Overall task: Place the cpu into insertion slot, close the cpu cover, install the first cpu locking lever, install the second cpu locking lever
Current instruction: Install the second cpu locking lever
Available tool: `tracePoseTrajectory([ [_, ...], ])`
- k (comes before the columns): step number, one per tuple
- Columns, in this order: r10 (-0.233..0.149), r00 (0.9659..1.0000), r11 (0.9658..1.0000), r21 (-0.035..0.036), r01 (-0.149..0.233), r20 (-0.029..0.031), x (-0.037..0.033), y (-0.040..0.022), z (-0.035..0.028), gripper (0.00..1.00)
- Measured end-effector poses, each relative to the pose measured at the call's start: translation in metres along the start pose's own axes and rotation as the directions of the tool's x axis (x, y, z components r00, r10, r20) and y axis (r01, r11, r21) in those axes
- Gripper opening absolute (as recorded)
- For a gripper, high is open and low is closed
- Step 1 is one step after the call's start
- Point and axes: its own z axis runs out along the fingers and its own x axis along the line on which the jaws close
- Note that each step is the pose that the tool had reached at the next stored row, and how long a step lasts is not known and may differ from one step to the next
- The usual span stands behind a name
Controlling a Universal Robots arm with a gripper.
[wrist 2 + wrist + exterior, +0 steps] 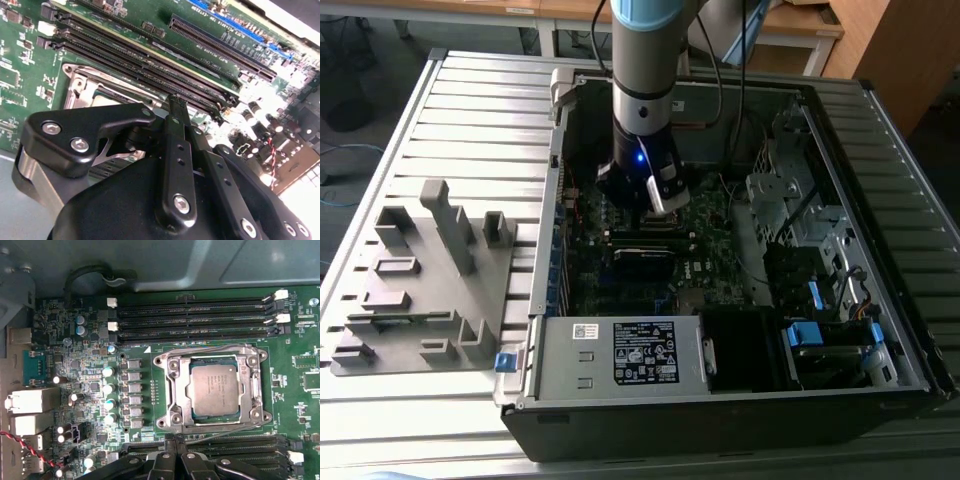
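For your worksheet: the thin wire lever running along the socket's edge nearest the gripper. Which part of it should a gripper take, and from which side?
Probably its free end, where the wire lever bends clear of the cpu cover. Come from above, one finger each side of the wire: it lies nearly flat along the frame, with memory slots close beside it. The gripper hangs just by it.

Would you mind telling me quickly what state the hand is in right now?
Hand: shut, fingers together and holding nothing, poised beside the insertion slot where the cpu already sits.
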Motion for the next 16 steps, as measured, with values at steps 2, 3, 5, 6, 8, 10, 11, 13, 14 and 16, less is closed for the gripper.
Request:
tracePoseTrajectory([
  [2, 0.0, 1.0, 1.0, -0.0006, 0.0, -0.0001, 0.0002, -0.0001, 0.0011, 0.11],
  [3, 0.0, 1.0, 1.0, -0.0008, 0.0, -0.0001, 0.0003, -0.0002, 0.0015, 0.11],
  [5, 0.0, 1.0, 1.0, -0.0011, 0.0, -0.0002, 0.0012, -0.0003, 0.0023, 0.11],
  [6, 0.0, 1.0, 1.0, -0.0014, 0.0, -0.0002, 0.0016, -0.0003, 0.0026, 0.11],
  [8, 0.0, 1.0, 1.0, -0.0026, 0.0, -0.0003, 0.0027, -0.0004, 0.0029, 0.11],
  [10, 0.0, 1.0, 1.0, -0.0052, 0.0, -0.0004, 0.0038, -0.0005, 0.003, 0.11],
  [11, 0.0, 1.0, 1.0, -0.0071, 0.0, -0.0006, 0.004, -0.0006, 0.0031, 0.11],
  [13, 0.001, 1.0, 0.9999, -0.0132, -0.001, -0.001, 0.005, -0.0006, 0.0034, 0.11],
  [14, 0.001, 1.0, 0.9999, -0.0161, -0.001, -0.0012, 0.0054, -0.0007, 0.0036, 0.11],
  [16, 0.001, 1.0, 0.9998, -0.022, -0.001, -0.0016, 0.0063, -0.0009, 0.004, 0.11],
])
